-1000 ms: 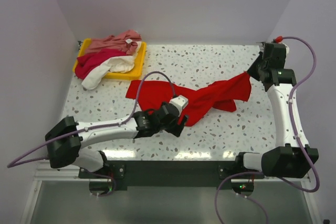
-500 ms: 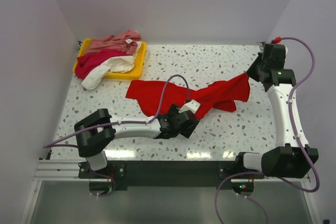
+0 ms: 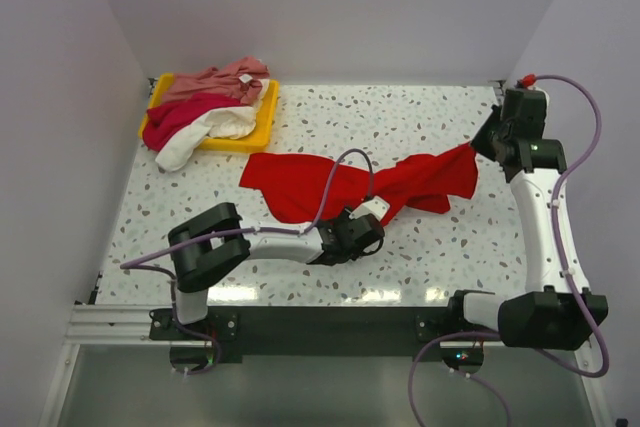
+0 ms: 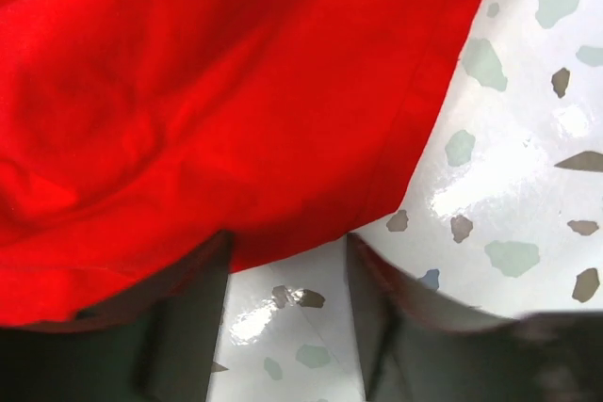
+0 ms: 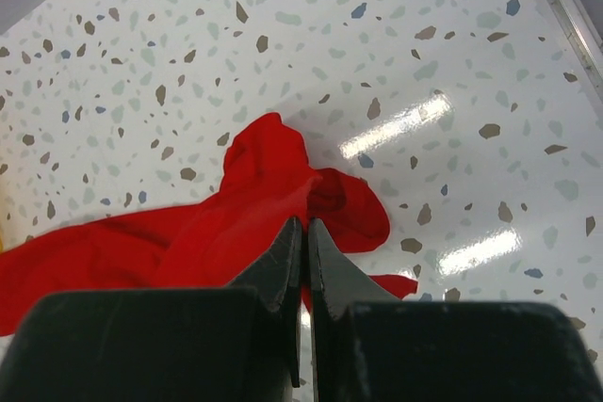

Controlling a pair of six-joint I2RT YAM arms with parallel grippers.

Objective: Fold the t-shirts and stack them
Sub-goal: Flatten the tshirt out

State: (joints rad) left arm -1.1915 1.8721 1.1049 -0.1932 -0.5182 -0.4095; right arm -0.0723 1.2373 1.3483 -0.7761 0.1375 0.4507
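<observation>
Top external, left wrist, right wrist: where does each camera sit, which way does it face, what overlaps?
Top external: above, behind the robot, looking down at the table; left arm and right arm show.
Left wrist: on the left gripper, low over the table, facing the hem of the red t-shirt; both fingers show.
Right wrist: on the right gripper, looking down its shut fingers at pinched cloth.
Shared: all see the red t-shirt.

The spread t-shirt point(image 3: 300, 185) lies just ahead of the left gripper point(image 4: 287, 261) and reaches the right gripper point(image 5: 303, 228). The tray point(image 3: 266, 112) with other t-shirts point(image 3: 215, 102) lies well left of both.
</observation>
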